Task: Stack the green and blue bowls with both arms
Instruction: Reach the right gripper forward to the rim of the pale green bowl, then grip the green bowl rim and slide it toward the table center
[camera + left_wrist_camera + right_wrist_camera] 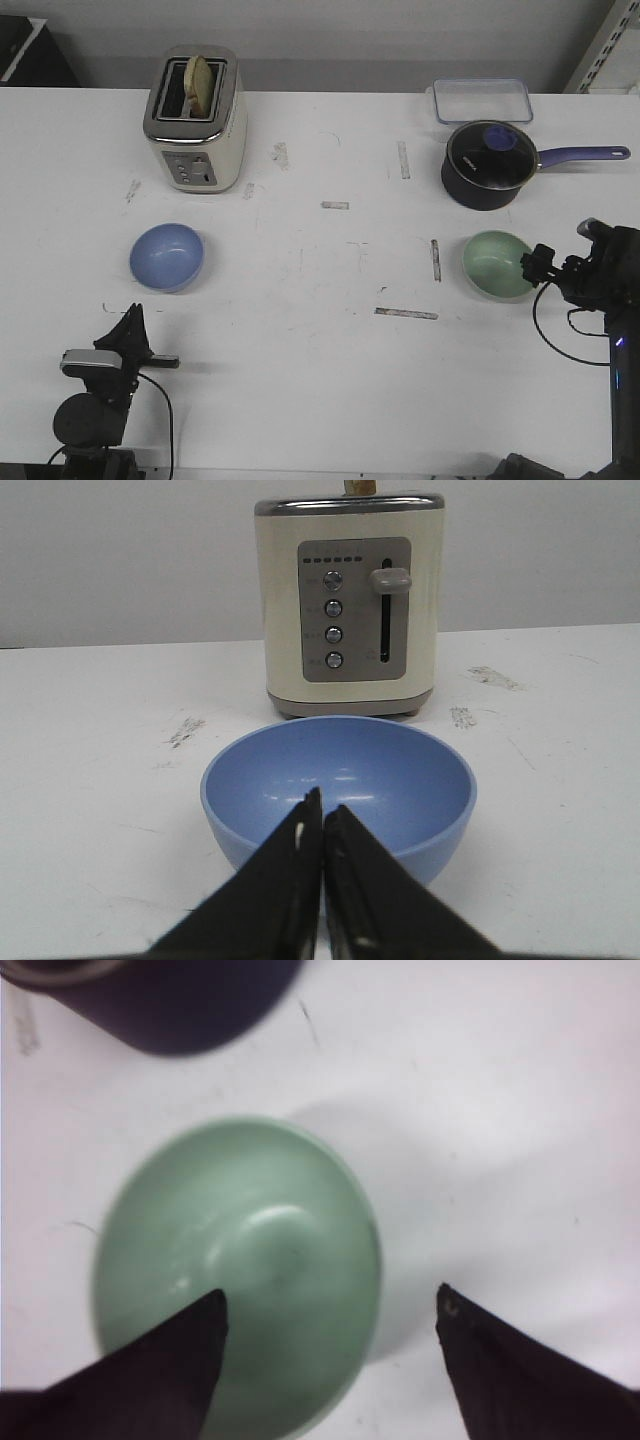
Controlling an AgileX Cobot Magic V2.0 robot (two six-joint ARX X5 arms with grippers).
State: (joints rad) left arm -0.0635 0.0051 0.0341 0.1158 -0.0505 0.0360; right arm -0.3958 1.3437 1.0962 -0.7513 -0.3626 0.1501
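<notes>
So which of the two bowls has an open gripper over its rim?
The green bowl, near the saucepan: the right gripper stands open across its rim. The blue bowl only has the shut left gripper short of it.

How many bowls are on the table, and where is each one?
2. The blue bowl sits on the left side, in front of the toaster. The green bowl sits on the right, in front of the saucepan, beside the right gripper.

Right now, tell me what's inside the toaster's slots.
The toaster holds one slice of bread standing upright, its top poking out in the front view. The slice's lower part is hidden inside the body, and the slot bottoms cannot be seen.
</notes>
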